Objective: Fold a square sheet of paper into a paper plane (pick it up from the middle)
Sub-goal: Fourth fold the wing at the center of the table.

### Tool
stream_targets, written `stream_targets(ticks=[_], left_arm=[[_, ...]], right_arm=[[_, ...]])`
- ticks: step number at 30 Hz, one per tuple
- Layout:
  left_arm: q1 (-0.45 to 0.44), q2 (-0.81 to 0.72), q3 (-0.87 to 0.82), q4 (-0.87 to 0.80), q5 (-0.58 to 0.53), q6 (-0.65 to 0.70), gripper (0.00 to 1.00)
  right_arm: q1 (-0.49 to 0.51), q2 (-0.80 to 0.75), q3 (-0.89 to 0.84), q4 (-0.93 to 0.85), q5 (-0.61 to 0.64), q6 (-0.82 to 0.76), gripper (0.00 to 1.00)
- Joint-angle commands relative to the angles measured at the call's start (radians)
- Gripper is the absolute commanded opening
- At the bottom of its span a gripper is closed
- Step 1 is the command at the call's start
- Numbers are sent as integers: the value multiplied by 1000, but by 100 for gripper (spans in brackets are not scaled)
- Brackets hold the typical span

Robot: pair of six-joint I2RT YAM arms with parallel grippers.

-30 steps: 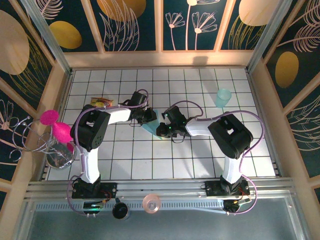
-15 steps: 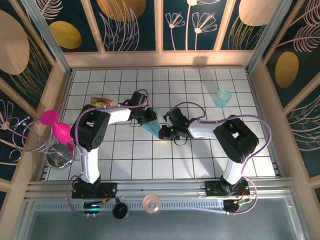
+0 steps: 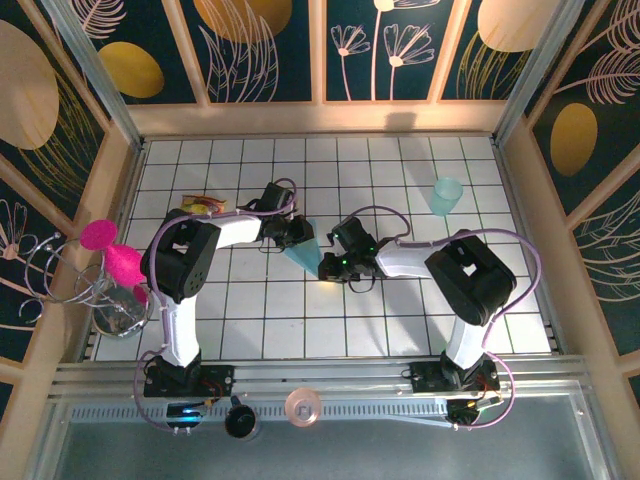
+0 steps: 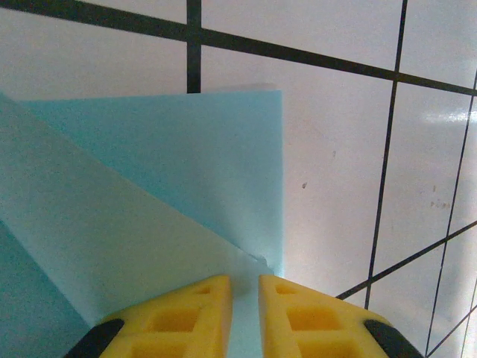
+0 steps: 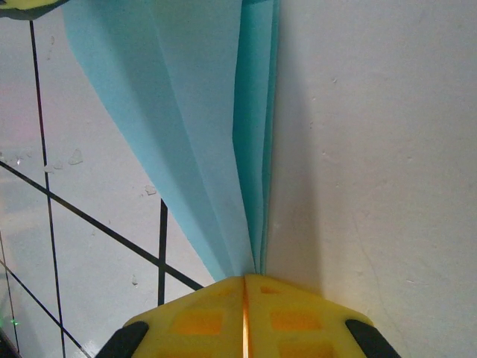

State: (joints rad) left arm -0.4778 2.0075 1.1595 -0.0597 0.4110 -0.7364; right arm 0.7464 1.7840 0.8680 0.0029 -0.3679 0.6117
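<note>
The light-blue paper plane lies on the white tiled table about in the middle, between the two claws, as a narrow folded wedge. The right claw is at its pointed end. In the right wrist view its yellow fingers are pressed together with no gap, and the folded layers of the paper plane run down into the seam of the right claw, so it is clenched on the tip. The left claw is at the wider end. In the left wrist view its fingers stand a little apart over the paper plane (pale blue shows in the gap), and I cannot tell whether it pinches the paper. A translucent teal cup stands well apart at the far right.
</note>
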Motion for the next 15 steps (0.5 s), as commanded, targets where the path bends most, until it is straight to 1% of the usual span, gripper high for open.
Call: stream_targets(ticks=[1, 7, 15], left_arm=[[13, 47, -27, -71, -76, 10, 19], [13, 46, -24, -77, -85, 12, 18], [13, 43, -24, -77, -78, 14, 18]], right_arm=[[14, 29, -21, -53, 10, 7, 9], [18, -58, -40, -55, 5, 0, 10], [19, -10, -48, -57, 26, 13, 9]])
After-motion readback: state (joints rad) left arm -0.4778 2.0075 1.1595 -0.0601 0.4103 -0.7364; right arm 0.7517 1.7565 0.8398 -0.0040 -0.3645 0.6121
